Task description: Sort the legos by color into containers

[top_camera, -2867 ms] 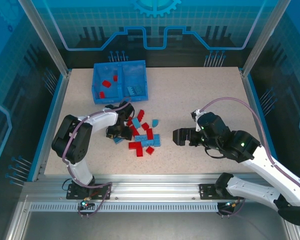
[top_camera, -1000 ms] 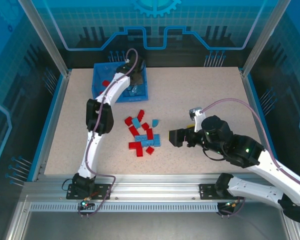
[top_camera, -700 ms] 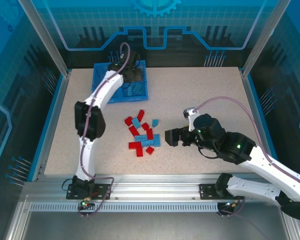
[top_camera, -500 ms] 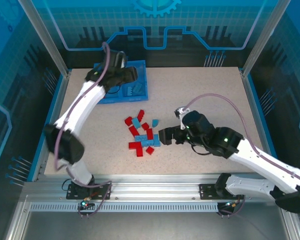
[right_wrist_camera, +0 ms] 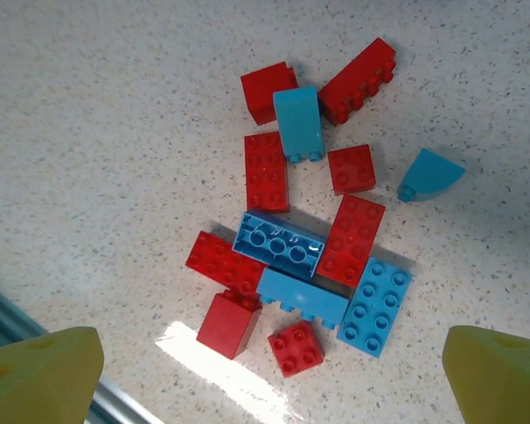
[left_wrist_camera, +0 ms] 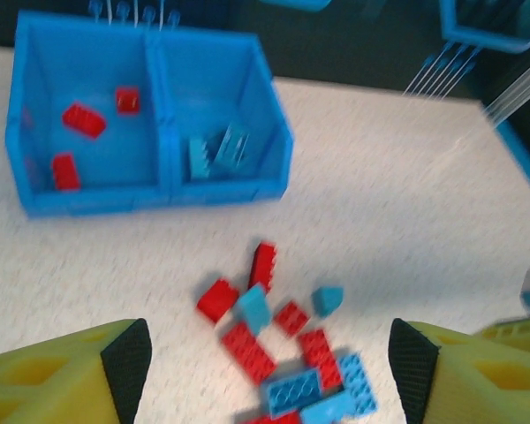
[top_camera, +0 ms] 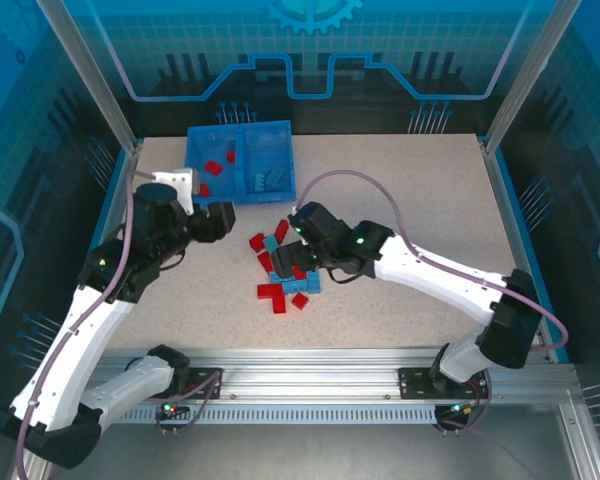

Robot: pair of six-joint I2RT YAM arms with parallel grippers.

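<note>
The bin (left_wrist_camera: 97, 201) lies lengthwise left-right; left gripper (left_wrist_camera: 271, 367) and right gripper (right_wrist_camera: 274, 362) spread apart, empty.

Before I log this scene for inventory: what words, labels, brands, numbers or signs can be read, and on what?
None readable.
Raised marks on one upturned light blue plastic brick are too small to read.
The other red and light blue studded bricks and the shallow blue plastic bin show no text.

Overhead looks down; both wrist views share the legos (right_wrist_camera: 278, 243).
</note>
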